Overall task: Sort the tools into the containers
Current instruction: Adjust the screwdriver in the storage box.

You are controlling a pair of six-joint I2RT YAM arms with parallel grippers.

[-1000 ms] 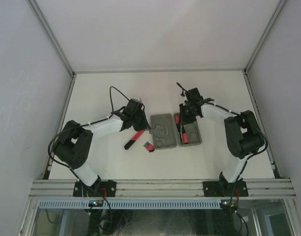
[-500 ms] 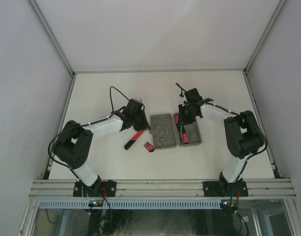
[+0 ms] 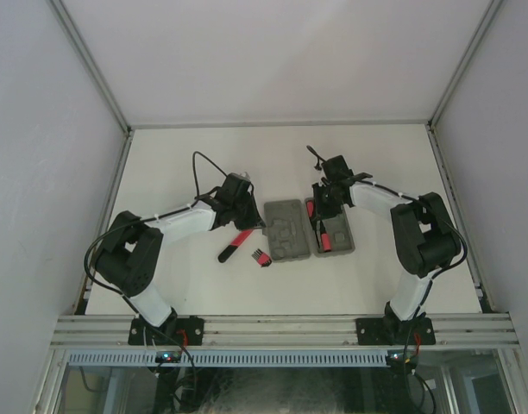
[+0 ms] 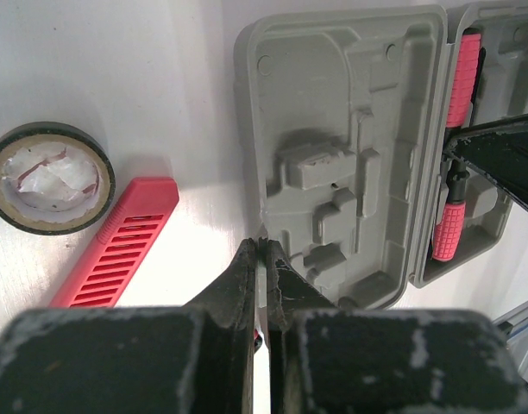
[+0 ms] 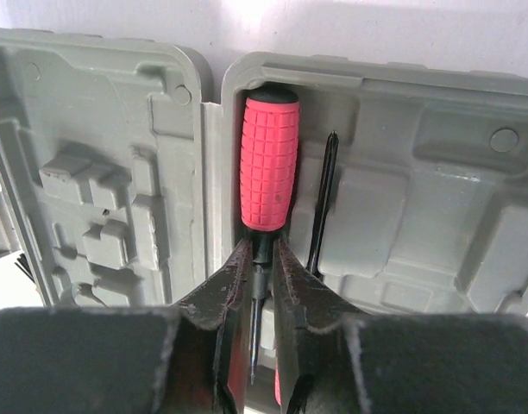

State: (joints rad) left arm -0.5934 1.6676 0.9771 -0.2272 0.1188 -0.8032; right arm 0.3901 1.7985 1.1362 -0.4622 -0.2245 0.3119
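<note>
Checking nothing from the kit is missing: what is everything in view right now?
Grey plastic hinged tool case: one, grey, open mid-table, left half empty.
Red-handled screwdrivers: two, red-black, right half, end to end by the hinge.
Thin black rod: one, black, right half, beside one handle.
Black tape roll: one, black, table left of case.
Red slotted tool: one, red, table left of case.
Hex key set: one, red-black, table by case's near-left corner.
Left gripper: black, shut, at case's left rim.
Right gripper: black, astride a screwdriver shaft.
</note>
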